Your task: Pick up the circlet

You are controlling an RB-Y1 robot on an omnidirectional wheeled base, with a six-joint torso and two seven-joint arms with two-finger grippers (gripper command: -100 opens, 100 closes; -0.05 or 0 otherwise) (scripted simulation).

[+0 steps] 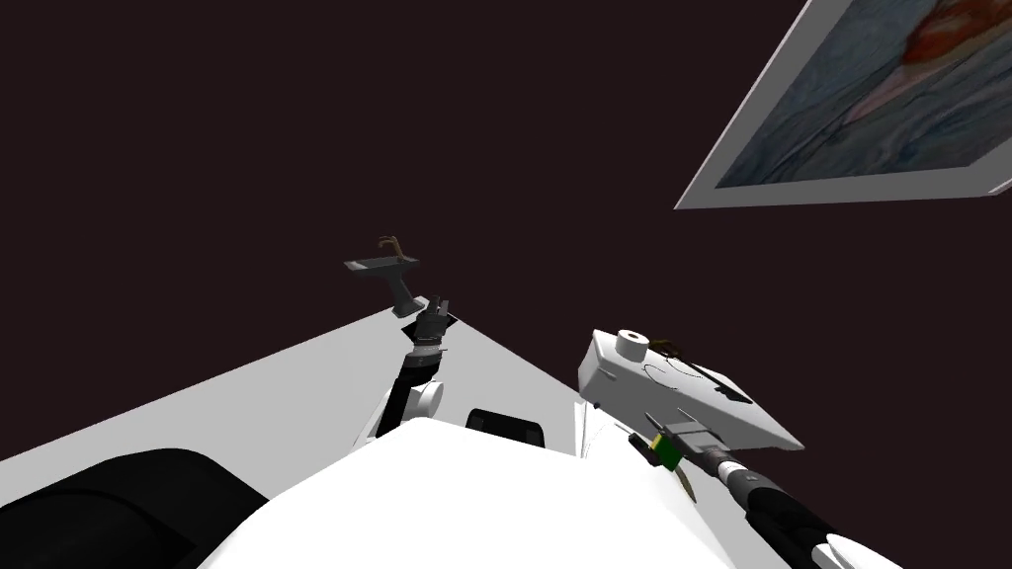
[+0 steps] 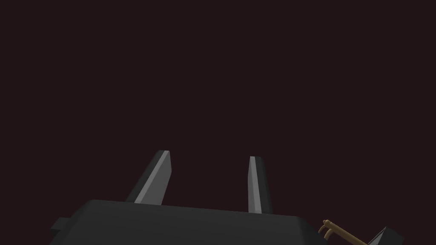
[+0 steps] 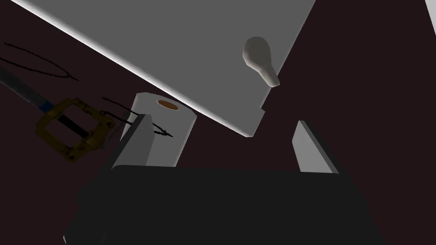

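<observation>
Head view: a maroon wall (image 1: 247, 148) with a picture (image 1: 870, 99) rises behind a pale surface (image 1: 247, 395). On a white box (image 1: 712, 410) the circlet (image 1: 664, 373), a thin dark loop, lies beside a roll (image 1: 632, 344). The left gripper (image 1: 435, 311) is raised beside a grey shelf (image 1: 380, 265). The right gripper (image 1: 674, 435) is at the box's near edge.

Left wrist view: its fingers (image 2: 157, 174) stand apart, empty, facing the wall.

Right wrist view: its fingers (image 3: 138, 140) are spread and hold nothing, one in front of the roll.

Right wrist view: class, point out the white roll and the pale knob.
white roll (image 3: 174, 136), right wrist view, on its side wall.
pale knob (image 3: 256, 52), right wrist view, on its rounded head.
</observation>
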